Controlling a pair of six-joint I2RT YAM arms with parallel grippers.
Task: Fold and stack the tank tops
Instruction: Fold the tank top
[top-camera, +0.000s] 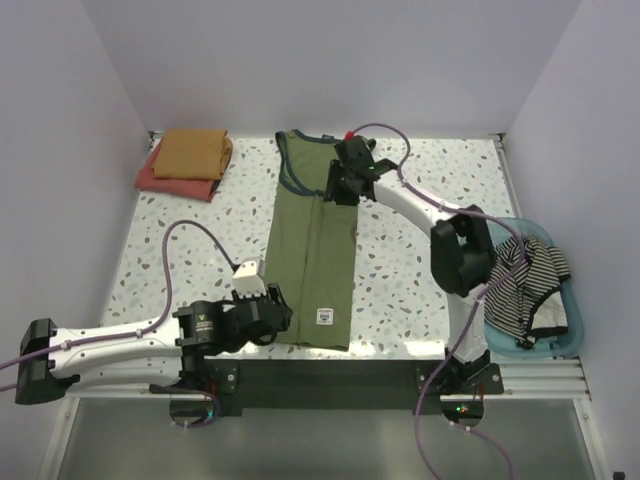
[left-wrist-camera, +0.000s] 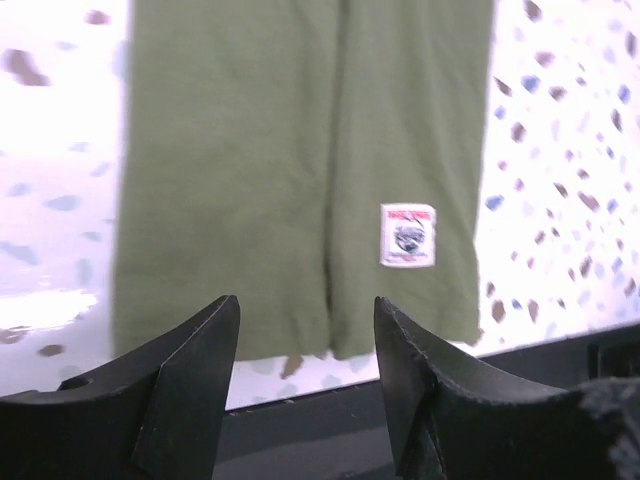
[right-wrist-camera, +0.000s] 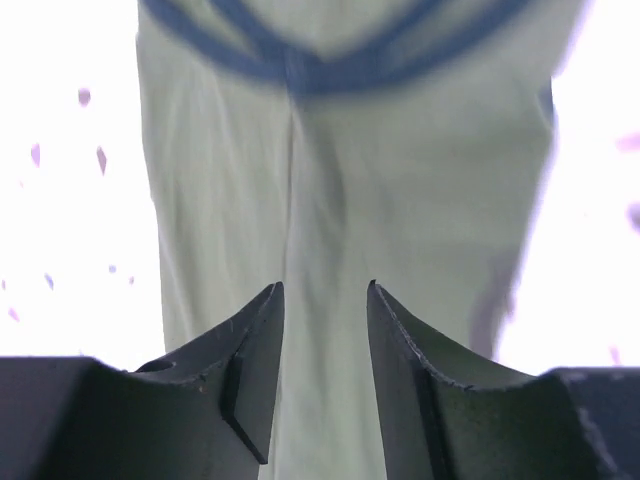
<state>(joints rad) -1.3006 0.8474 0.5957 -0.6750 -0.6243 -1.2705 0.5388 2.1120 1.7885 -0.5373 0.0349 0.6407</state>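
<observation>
- Speckled table (top-camera: 180, 250) under plain pale walls serves as the folding surface.
- The green tank top (top-camera: 313, 250) lies flat along the table's middle, neckline at the far end and hem at the near edge. Its sides appear turned in to form a long narrow strip, with a seam line running down the centre.
- The left gripper (left-wrist-camera: 307, 310) sits at the near left corner of the hem. Its jaws stand apart with nothing between them.
- The right gripper (right-wrist-camera: 325, 290) hovers over the neckline end. Its jaws are likewise parted and hold no cloth.
- The narrow strip suits a fold of the hem up toward the neckline, judged the likely next step.
- A small label (left-wrist-camera: 408, 235) near the hem marks the near right side.
- The mustard top (top-camera: 193, 152) rests folded on the red top (top-camera: 165, 183) at the far left corner, forming the stack.
- The striped top (top-camera: 525, 285) waits crumpled in the blue basket (top-camera: 570, 345) at the right edge.
</observation>
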